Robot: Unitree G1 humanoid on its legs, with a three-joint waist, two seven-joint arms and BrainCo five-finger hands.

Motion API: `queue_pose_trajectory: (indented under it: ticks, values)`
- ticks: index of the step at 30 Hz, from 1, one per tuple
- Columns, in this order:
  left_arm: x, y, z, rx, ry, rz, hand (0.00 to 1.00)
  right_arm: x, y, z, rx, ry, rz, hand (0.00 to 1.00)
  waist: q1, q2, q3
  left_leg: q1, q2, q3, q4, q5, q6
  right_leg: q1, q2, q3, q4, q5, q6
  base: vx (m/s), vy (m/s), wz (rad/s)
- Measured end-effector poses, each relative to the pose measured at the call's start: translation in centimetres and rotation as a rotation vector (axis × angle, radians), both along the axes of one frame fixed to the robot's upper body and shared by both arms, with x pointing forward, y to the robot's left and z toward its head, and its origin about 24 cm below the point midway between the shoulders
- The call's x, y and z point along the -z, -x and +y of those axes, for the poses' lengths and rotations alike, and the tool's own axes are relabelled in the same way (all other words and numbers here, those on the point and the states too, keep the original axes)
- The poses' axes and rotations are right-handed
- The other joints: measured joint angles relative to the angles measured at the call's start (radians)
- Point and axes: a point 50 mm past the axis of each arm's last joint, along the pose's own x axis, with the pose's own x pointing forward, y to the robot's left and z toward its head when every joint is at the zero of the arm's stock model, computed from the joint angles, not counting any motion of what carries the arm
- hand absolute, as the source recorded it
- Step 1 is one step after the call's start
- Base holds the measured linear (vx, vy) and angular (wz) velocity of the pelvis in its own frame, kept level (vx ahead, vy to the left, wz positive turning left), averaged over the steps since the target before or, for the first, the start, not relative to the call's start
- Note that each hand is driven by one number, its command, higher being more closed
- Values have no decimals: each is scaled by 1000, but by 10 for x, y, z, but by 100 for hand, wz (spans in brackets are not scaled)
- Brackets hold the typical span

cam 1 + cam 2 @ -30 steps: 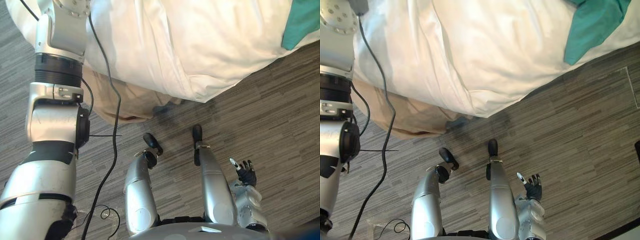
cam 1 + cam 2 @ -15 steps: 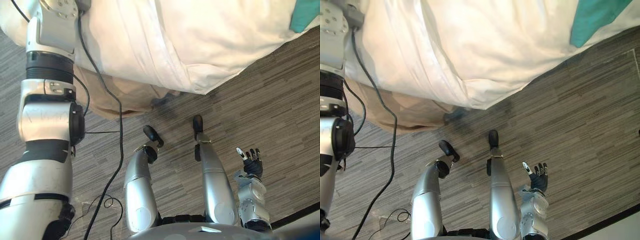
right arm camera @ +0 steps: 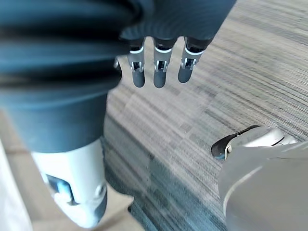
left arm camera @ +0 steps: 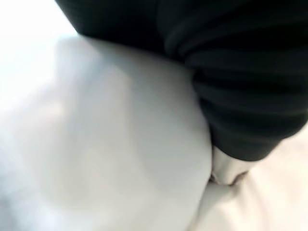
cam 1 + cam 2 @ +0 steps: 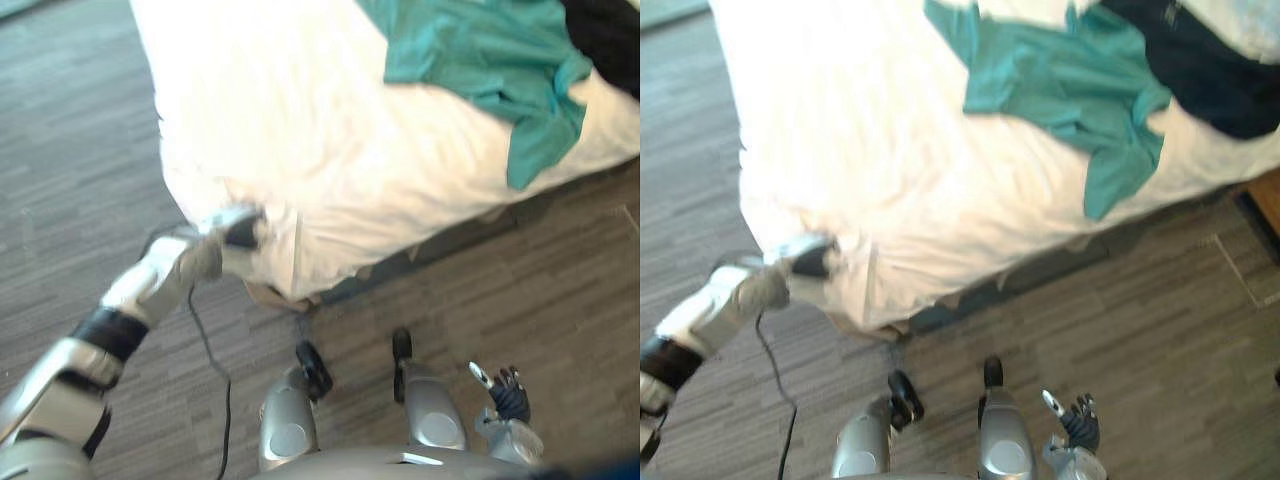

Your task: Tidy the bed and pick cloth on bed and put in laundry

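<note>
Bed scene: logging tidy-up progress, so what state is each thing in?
White fabric duvet: rumpled, its corner hanging down.
Teal cloth: crumpled on the duvet, one end close to the edge.
Black cloth: on the duvet, touching the teal cloth.
Left hand: at the duvet's corner.
Right hand: open, empty, over the grey floor.

Left hand, dark ribbed cover up close, right against soft white bedding folds

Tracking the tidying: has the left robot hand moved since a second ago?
Yes: the left robot hand drew back across the white duvet to its corner.
</note>
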Motion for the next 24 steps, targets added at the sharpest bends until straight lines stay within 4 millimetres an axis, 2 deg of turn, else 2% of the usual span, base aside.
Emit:
queue_pose_trajectory:
  ticks: [2, 5, 8, 10, 11, 17, 21, 24]
  values:
    - [13, 22, 5, -21, 25, 61, 0, 7, 12, 0, -1, -6, 57, 0, 12, -5, -37, 41, -20, -4, -50, 16, -6, 39, -5, -7, -30, 0, 0, 118, -22, 17]
    - [7, 49, 14, -86, 140, 72, 0, 18, 30, 0, -11, -35, 152, 0, 15, -12, -82, 89, -44, -30, -113, 41, -13, 101, -11, -38, -73, 0, 0, 106, -13, 26]
    - [1, 67, 20, -139, 236, 80, 0, 26, 43, 2, -13, -70, 217, 0, 29, -21, -132, 120, -56, -51, -159, 57, -20, 137, -10, -56, -100, 1, -1, 86, -8, 20]
    - [2, 79, 19, -180, 308, 71, 0, 31, 54, 1, 10, -96, 253, 0, 49, -23, -158, 138, -68, -75, -198, 72, -23, 160, -10, -69, -109, 1, -1, 37, -2, 30]
    - [4, 82, 18, -197, 336, 70, 0, 32, 57, 0, 19, -103, 262, 0, 49, -24, -167, 140, -72, -85, -209, 79, -22, 166, -12, -81, -113, 1, -1, 18, 4, 43]
    - [28, 117, 17, -392, 545, 102, 0, 36, 73, -2, 152, -169, 273, 0, 74, -30, -203, 177, -92, -141, -286, 119, -18, 214, -13, -141, -118, 1, -1, 18, 11, 34]
    - [47, 148, 23, -669, 705, 43, 0, 37, 80, -1, 256, -211, 260, 0, 104, -29, -218, 208, -102, -158, -319, 128, -16, 241, -16, -154, -118, 0, -2, 6, 20, 14]
    - [69, 169, 20, -876, 795, 44, 0, 37, 78, -2, 269, -220, 248, 0, 110, -33, -223, 216, -105, -159, -335, 126, -20, 246, -18, -160, -117, -3, -6, -25, 10, 4]
